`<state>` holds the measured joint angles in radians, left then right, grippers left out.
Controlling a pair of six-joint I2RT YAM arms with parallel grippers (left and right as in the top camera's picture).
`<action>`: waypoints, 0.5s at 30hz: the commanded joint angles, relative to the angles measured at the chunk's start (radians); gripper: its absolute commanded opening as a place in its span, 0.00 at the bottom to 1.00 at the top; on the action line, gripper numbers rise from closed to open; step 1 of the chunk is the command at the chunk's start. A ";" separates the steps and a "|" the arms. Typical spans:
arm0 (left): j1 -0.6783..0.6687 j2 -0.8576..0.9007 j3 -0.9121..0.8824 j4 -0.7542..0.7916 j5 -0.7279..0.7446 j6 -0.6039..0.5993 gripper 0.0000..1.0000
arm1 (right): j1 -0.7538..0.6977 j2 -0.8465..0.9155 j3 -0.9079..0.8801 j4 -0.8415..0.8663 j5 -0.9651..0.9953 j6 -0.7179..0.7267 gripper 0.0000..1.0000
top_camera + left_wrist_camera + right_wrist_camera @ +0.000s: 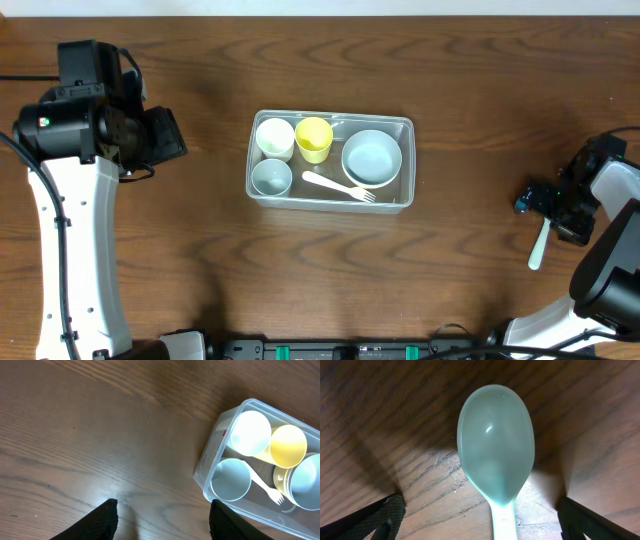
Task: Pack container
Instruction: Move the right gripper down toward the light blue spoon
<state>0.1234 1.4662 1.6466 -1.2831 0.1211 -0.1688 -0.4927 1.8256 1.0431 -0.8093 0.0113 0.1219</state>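
**At table centre: container loaded; spoon lies outside it**

Across the whole work area I see a dark wooden table [200, 270]. The left arm [75, 220] stands at the left edge and the right arm [610, 250] at the right edge.

1. Container. The container [380, 118] sits flat at the middle of the table, long side running left to right, well apart from both arms. It is clear, so I can read its contents through the walls.
2. Contents, largest first.
   - A pale-blue bowl [371, 157] fills the right half.
   - A white cup [274, 137] stands in the far-left corner, with a yellow cup [314, 138] just beside it on its right.
   - A pale-blue cup [271, 177] stands in the near-left corner.
   - A white fork [338, 187] lies along the near wall, tines pointing right and ending beside the bowl.
3. Left gripper. The left gripper [162, 522] hangs over bare wood to the left of the container. Its fingers [100, 520] are apart with nothing between them.
4. Right gripper. The right gripper [480, 510] has its jaws spread wide.
5. Spoon. A pale spoon [496, 445] lies on the wood near the right edge, far from the container. Its neck runs between the right fingers, and neither finger touches it.
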 commanded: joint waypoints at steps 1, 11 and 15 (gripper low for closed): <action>0.005 0.004 -0.003 -0.003 -0.002 -0.005 0.59 | 0.010 0.030 -0.035 0.010 0.024 -0.003 0.99; 0.005 0.004 -0.003 -0.003 -0.002 -0.005 0.59 | 0.010 0.029 -0.035 0.010 0.006 -0.003 0.77; 0.005 0.004 -0.003 -0.003 -0.002 -0.005 0.59 | 0.010 0.030 -0.035 0.011 0.006 -0.003 0.64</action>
<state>0.1234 1.4662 1.6466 -1.2831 0.1211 -0.1688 -0.4927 1.8252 1.0431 -0.8043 0.0116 0.1192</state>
